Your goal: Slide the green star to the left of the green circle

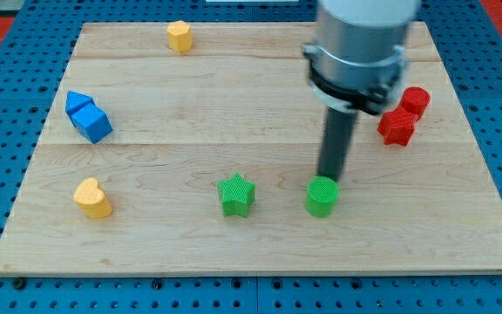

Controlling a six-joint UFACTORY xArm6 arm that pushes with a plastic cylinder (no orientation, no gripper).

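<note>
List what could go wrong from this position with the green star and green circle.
1. My tip sits right behind the green circle block, seemingly touching; any move could knock it.
2. The green star block already lies on the circle's left; further pushing may spoil that, perhaps sending it off the wooden board.

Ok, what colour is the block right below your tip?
Green: it is the green circle, touching or just under my tip in the camera view.

The arm (360,39) was a broad, smooth cylinder of pale grey metal, ringed at its lower edge by a black clamp band (353,83). Below it hung a straight, dark rod, narrow and plain, down to my tip (327,178).
</note>
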